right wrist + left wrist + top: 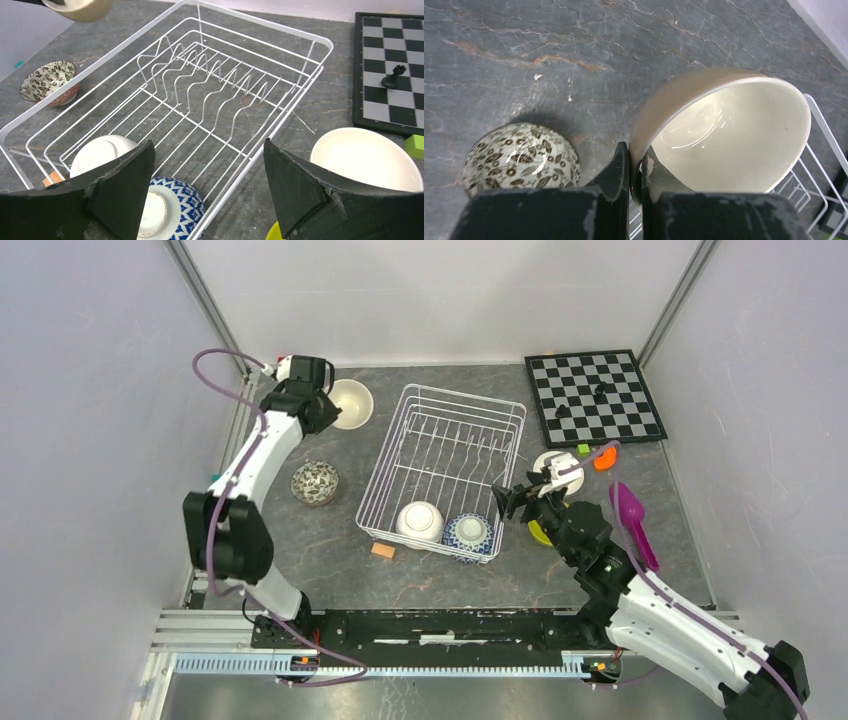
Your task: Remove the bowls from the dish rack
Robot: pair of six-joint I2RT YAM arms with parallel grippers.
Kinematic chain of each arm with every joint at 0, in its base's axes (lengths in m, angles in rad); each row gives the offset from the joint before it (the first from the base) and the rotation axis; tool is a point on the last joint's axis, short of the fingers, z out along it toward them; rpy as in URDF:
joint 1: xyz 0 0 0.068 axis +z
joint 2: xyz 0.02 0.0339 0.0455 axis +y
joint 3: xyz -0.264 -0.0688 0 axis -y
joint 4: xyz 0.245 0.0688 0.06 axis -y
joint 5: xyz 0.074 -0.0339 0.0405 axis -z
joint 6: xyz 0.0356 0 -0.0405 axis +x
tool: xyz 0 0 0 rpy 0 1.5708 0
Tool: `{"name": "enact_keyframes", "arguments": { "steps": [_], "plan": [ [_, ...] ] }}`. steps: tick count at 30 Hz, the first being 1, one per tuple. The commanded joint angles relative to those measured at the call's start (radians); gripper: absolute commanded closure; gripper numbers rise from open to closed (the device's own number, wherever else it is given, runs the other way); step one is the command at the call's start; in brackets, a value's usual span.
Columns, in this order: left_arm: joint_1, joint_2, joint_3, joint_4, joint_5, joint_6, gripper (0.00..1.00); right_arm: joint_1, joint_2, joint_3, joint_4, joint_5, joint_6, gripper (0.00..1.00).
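The left tool (634,172) is clamped on the rim of the tan bowl (729,135), held tilted over the counter (524,40) beside the far-left corner of the dish rack (265,22); glazed ceramic is likely stiff, slick and breakable, so a firm rim pinch suits it. The right tool (207,150) is held with jaws apart at the rack's right side; at the rack's near end an upturned white bowl (97,152) and a blue-and-white bowl (172,207) sit.
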Motion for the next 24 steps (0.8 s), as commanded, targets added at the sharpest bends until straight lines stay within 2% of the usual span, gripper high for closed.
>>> {"name": "enact_keyframes", "arguments": {
  "steps": [1,8,16,17,20,24],
  "plan": [
    [0.026,0.115,0.145,0.055,0.011,-0.073,0.98,-0.004,-0.102,-0.037,0.001,0.023,-0.039,0.15],
    [0.033,0.338,0.286,-0.002,0.062,-0.054,0.98,-0.005,-0.192,-0.09,0.018,-0.026,-0.035,0.16],
    [0.04,0.476,0.318,-0.019,0.124,-0.052,0.97,-0.005,-0.209,-0.078,-0.023,-0.032,-0.038,0.16],
    [0.04,0.483,0.318,-0.02,0.131,-0.048,0.96,-0.004,-0.21,-0.077,-0.029,-0.037,-0.037,0.16],
    [0.041,0.514,0.345,-0.039,0.172,-0.009,0.86,-0.005,-0.211,-0.073,-0.042,-0.044,-0.038,0.15],
    [0.041,0.537,0.355,-0.059,0.175,-0.011,0.84,-0.004,-0.214,-0.072,-0.062,-0.035,-0.039,0.15]
  ]
}}
